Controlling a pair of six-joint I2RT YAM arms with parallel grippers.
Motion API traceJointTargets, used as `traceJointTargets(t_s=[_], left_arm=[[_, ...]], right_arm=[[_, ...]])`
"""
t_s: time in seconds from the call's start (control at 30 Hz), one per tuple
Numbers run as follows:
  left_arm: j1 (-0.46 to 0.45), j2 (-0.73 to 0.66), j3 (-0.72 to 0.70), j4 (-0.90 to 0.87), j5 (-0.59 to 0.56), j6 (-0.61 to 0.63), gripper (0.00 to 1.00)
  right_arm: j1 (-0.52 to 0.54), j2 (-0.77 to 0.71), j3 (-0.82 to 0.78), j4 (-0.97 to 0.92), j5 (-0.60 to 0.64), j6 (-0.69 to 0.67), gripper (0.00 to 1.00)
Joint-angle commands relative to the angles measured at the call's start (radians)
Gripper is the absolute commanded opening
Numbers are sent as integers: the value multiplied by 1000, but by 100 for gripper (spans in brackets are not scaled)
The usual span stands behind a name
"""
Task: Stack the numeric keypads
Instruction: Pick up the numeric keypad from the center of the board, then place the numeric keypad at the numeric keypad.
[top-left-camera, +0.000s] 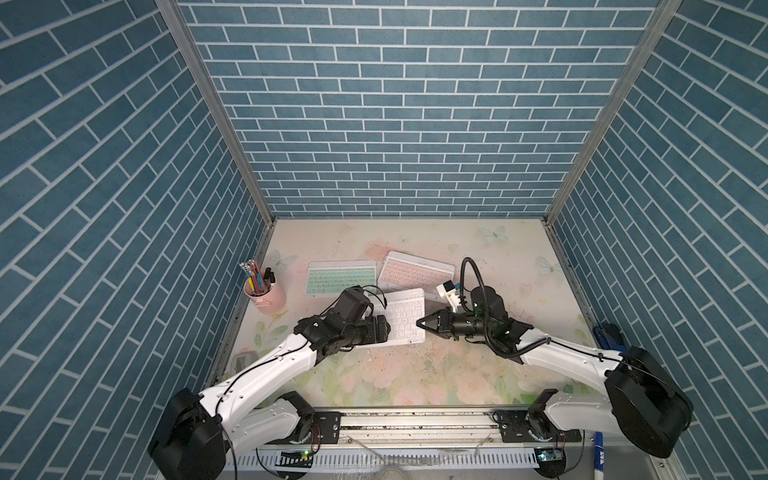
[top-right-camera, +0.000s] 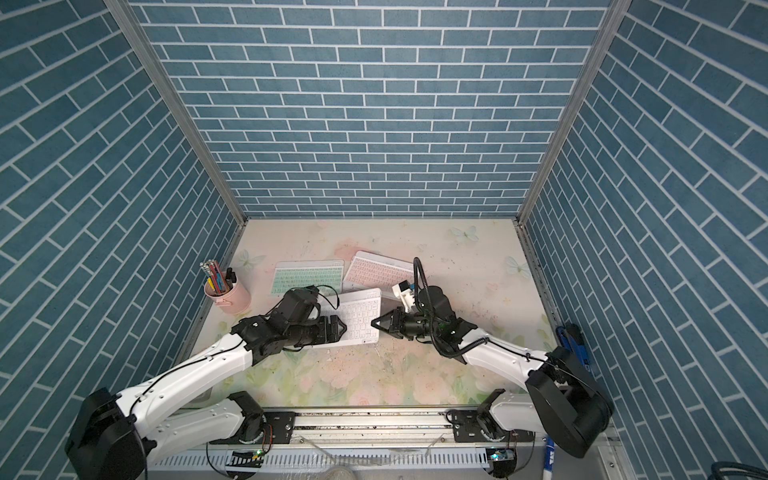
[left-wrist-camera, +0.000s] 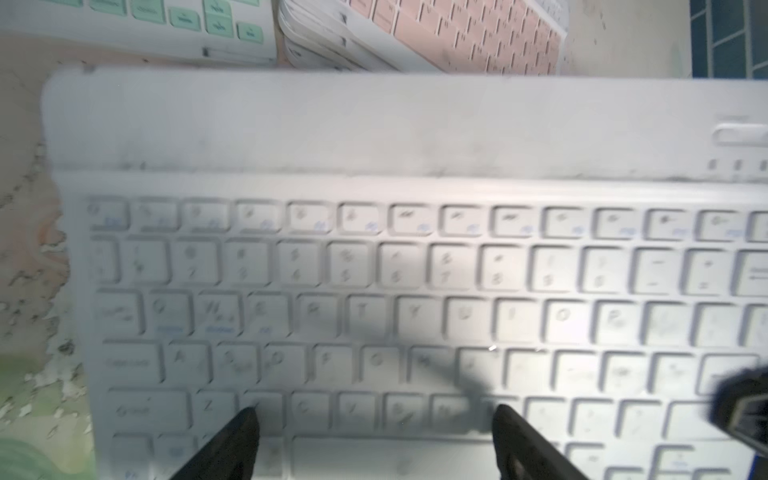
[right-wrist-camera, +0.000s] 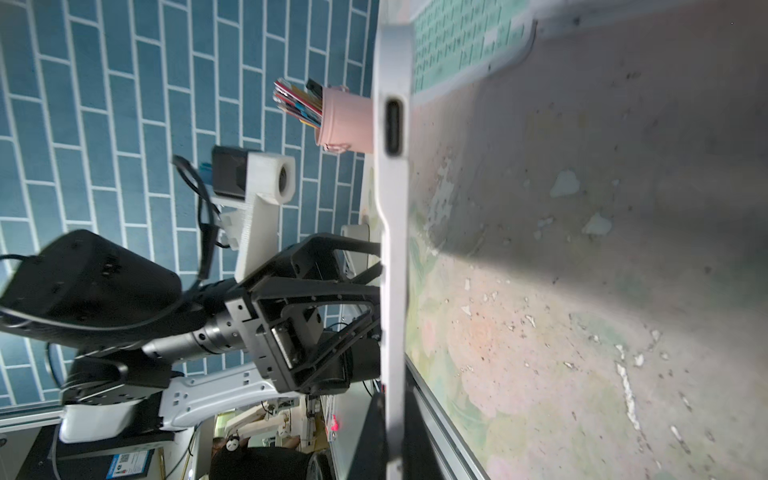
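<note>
Centre of table (top-left-camera: 415, 374), both top views: white keypad (top-left-camera: 403, 316) (top-right-camera: 359, 316) is held skewed above the table, green keypad (top-left-camera: 338, 278) behind-left, pink keypad pile (top-left-camera: 415, 272) behind-right, pencil cup (top-left-camera: 268, 297) far left at the table edge. Both arms reach inward, forearms low. Left hand (top-left-camera: 381, 329) covers the white keypad's left part; right hand (top-left-camera: 419, 323) comes to a point at its right edge. Left wrist view, blurry, adds what those miss: left hand (left-wrist-camera: 374, 411) spread wide, black fingers (left-wrist-camera: 232, 449) either side of the space bar (left-wrist-camera: 386, 457). Keys are flat matte squares with a scuffed plain strip above them. Pink keypad pile (left-wrist-camera: 457, 33) shows several layered white frames under the top one. Right wrist view is edge-on: thin rounded white rim with an oblong port (right-wrist-camera: 392, 124). Right hand (right-wrist-camera: 392, 432) is pressed together, pinching that rim, one finger each side. Left hand (right-wrist-camera: 374, 282) shows an open black frame with tips at the key face. Table print is chipped and flaking.
</note>
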Motion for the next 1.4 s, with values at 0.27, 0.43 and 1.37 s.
traceJointTargets(t_s=[0.27,0.43,1.37], left_arm=[[55,-41,46,-138,-14,31,89],[97,-38,43,-122,12,35,90],[154,45,25,-66,76,58,90]], right_arm=[[-236,-17,91,4,-48,-76,0],[-309,124,131,93,-92,-61,0],[-430,543,251,308,-247,-3,0]])
